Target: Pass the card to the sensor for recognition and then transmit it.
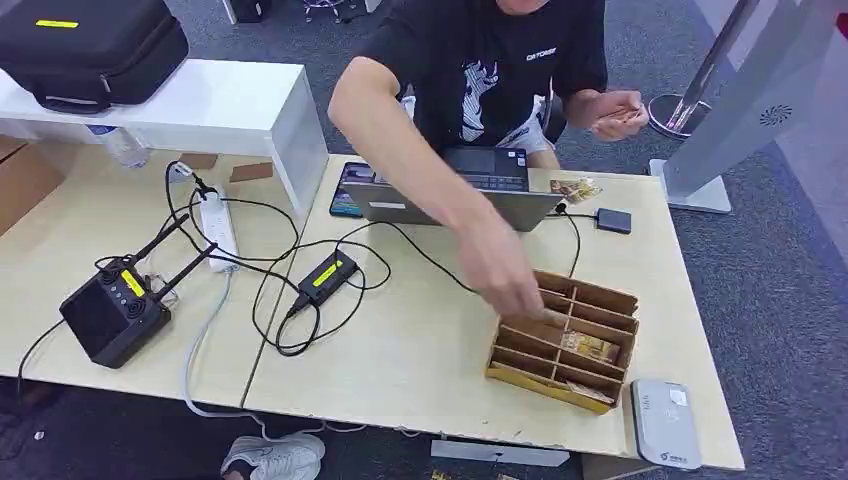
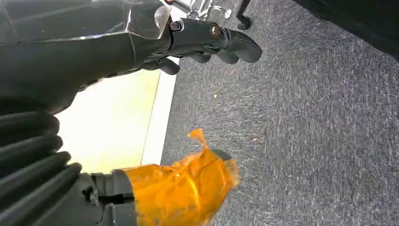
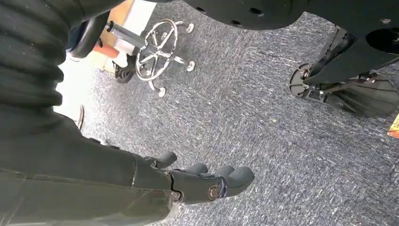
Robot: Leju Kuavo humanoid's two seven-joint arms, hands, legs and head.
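A wooden divided box point(image 1: 540, 381) stands on the right of the light table, with brown cards point(image 1: 588, 347) lying in its compartments. A person across the table reaches one hand point(image 1: 515, 285) into the box and holds more cards point(image 1: 618, 113) in the other. A white card sensor point(image 1: 664, 422) lies at the table's near right corner. My left hand point(image 2: 197, 40) hangs over grey carpet beside the table edge, fingers apart and holding nothing; orange tape wraps its thumb point(image 2: 181, 188). My right hand point(image 3: 197, 181) also hangs over the carpet, fingers spread and holding nothing.
A laptop point(image 1: 455, 195) sits at the table's far side, a small black box point(image 1: 614, 220) to its right. A power strip point(image 1: 218, 228), a yellow-labelled black unit point(image 1: 327, 275), an antenna device point(image 1: 113, 312) and tangled cables cover the left. A chair base point(image 3: 157, 52) stands on the carpet.
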